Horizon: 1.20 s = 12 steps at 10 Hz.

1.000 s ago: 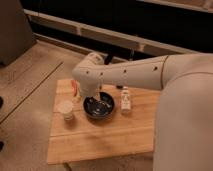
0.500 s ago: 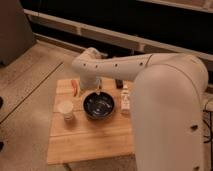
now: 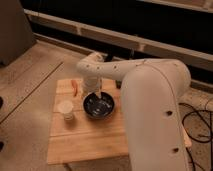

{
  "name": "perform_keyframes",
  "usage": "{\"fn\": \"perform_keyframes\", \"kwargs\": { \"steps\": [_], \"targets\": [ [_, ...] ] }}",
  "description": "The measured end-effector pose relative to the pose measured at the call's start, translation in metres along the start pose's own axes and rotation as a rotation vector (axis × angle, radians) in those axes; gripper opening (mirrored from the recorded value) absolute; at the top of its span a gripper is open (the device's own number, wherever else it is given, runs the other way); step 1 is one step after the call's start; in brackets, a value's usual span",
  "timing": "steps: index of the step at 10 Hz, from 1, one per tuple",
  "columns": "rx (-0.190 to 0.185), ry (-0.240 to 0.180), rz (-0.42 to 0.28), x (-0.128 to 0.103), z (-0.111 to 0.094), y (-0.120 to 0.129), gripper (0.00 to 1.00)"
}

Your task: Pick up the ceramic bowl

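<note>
The ceramic bowl (image 3: 99, 106) is round, dark and glossy with pale streaks inside. It sits near the middle of a small wooden table (image 3: 82, 142). My white arm reaches in from the right and bends down over the table. The gripper (image 3: 96, 93) hangs at the bowl's far rim, right above or touching it; I cannot tell which. The arm's large white body hides the right part of the table.
A small white cup (image 3: 66, 110) stands just left of the bowl. A small orange object (image 3: 75, 86) lies at the table's far left. The floor around is speckled stone. Dark rails run along the back. Cables (image 3: 200, 125) lie on the floor at the right.
My arm has swung further across the view and now covers the table's right side, hiding the small white bottle. The gripper has come down to the bowl's far rim.
</note>
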Motion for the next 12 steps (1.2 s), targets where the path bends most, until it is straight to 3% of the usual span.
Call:
{"fn": "perform_keyframes", "kwargs": {
  "steps": [5, 7, 12],
  "targets": [
    [-0.085, 0.025, 0.031, -0.011, 0.033, 0.024, 0.65],
    [-0.110, 0.015, 0.021, -0.016, 0.043, 0.031, 0.65],
    [-0.071, 0.096, 0.002, 0.007, 0.072, 0.022, 0.62]
  ]
}}
